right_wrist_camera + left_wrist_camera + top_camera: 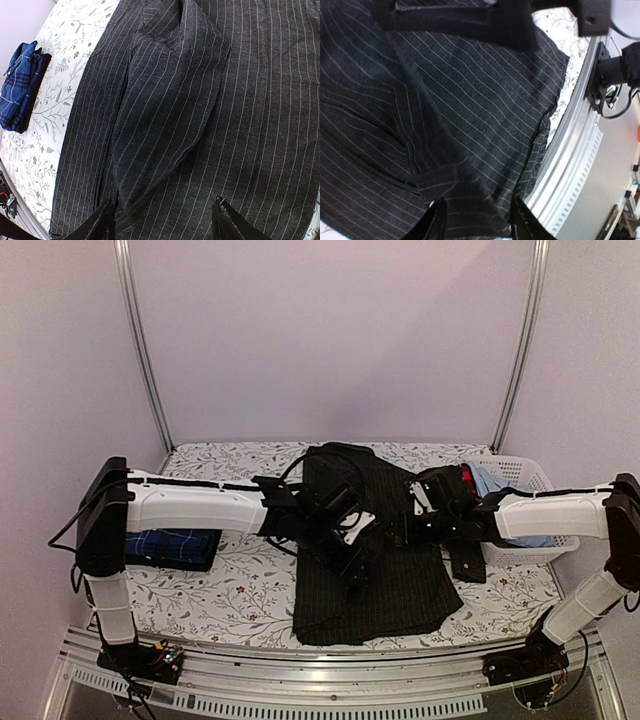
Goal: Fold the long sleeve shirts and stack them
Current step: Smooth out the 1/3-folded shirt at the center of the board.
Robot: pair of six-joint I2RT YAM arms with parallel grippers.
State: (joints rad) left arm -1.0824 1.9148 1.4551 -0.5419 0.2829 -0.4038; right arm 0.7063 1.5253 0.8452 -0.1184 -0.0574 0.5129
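Observation:
The black pinstriped long sleeve shirt (400, 590) lies spread flat at the middle of the table, reaching to the near edge. Both grippers hover over it. My left gripper (352, 565) is open just above the cloth (470, 100), with its fingertips (436, 225) apart near a sleeve cuff. My right gripper (400, 530) is open too, wide above a sleeve folded across the shirt's body (165, 100). Nothing sits between either pair of fingers. The navy checked shirt (170, 545) lies folded at the left, partly under my left arm, and shows in the right wrist view (20, 85).
A white basket (520, 472) holding light blue cloth stands at the back right. The metal rail of the table's near edge (580, 150) runs just beside the shirt's hem. Floral tablecloth (250, 590) shows between the two shirts.

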